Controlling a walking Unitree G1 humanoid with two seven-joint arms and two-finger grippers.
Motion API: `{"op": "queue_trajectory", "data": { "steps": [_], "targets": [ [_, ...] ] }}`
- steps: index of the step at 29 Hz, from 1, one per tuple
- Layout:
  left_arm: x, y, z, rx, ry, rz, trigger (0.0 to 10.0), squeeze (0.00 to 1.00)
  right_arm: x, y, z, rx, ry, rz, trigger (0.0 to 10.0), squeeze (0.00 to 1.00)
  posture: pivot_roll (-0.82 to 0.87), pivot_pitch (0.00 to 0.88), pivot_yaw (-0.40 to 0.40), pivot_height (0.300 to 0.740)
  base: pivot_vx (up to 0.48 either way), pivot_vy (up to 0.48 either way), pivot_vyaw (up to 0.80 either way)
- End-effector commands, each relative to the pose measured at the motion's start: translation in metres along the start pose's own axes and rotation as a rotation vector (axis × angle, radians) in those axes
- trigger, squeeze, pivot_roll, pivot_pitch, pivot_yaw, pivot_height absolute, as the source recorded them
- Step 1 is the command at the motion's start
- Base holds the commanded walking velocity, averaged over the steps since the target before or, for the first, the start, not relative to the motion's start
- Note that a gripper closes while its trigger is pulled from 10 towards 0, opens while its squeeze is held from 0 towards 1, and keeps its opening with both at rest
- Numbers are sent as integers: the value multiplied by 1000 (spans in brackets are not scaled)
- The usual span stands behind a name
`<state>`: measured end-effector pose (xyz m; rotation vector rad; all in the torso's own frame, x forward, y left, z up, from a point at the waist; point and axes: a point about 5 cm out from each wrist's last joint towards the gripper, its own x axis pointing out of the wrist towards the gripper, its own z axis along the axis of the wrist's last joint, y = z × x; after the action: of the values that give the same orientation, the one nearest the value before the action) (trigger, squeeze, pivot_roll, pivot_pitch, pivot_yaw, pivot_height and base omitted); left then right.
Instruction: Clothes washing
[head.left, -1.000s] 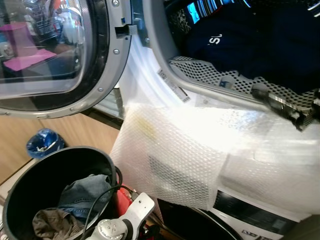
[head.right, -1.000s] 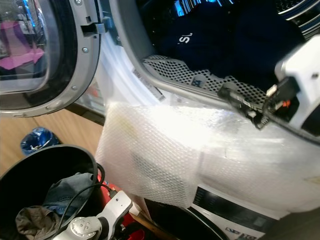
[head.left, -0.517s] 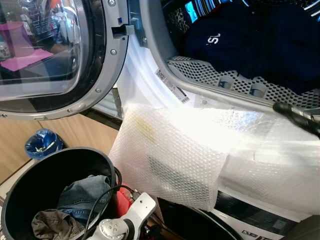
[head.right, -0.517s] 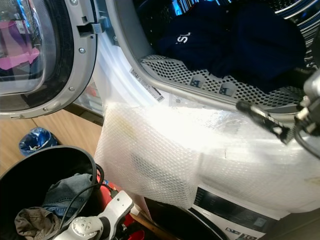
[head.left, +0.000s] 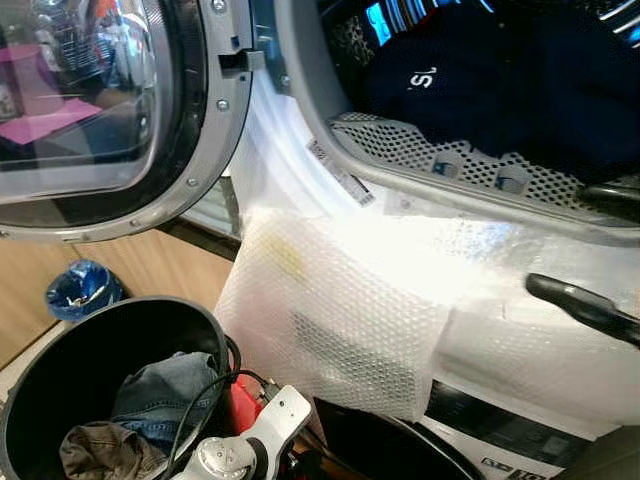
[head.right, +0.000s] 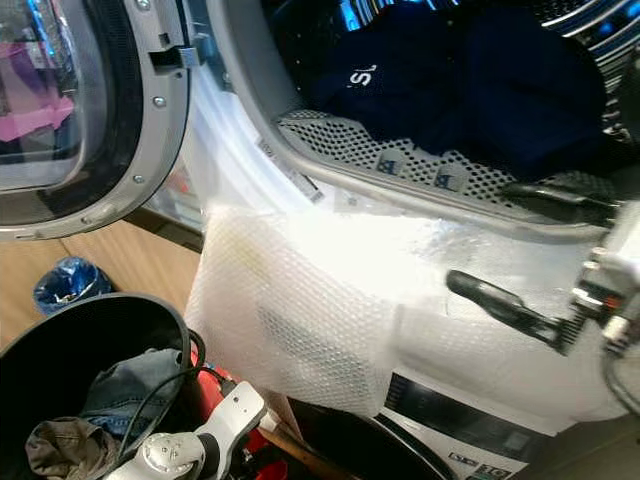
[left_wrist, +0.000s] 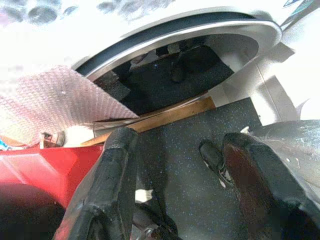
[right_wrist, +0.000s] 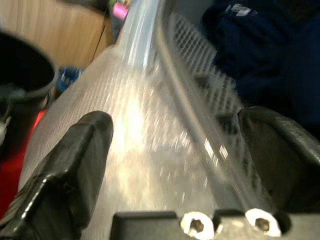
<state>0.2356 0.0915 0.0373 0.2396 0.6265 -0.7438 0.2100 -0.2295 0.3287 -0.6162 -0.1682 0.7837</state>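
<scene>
Bubble wrap (head.right: 330, 300) drapes below the drum rim (head.right: 400, 190); right tool (head.right: 505, 245) spread wide, empty, beside it.

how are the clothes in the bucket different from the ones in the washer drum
The clothes in the black bucket are a blue denim piece and a brownish crumpled piece, low on the floor beside the left arm. The clothes in the drum are dark navy, one with white lettering, piled behind the perforated rim. Both heaps are loose and unfolded.

Floor (head.left: 150, 262): black bucket (head.left: 60, 370), blue bag (head.left: 80, 288) behind it.
</scene>
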Motion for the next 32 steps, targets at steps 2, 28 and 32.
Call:
{"op": "queue_trajectory", "data": {
  "steps": [2,28,32],
  "targets": [
    [0,0,-4,6,16,-4,10000,0,7,-1,1,41,-25,-12,10000,0,-140,121,27,740,0,0,0],
    [4,-1,0,-9,1,13,10000,0,107,-20,20,150,4,-44,10000,0,-129,106,7,740,0,0,0],
    [4,0,0,-9,2,16,10000,0,119,-31,17,159,48,-69,10000,0,-125,104,6,740,0,0,0]
  ]
}}
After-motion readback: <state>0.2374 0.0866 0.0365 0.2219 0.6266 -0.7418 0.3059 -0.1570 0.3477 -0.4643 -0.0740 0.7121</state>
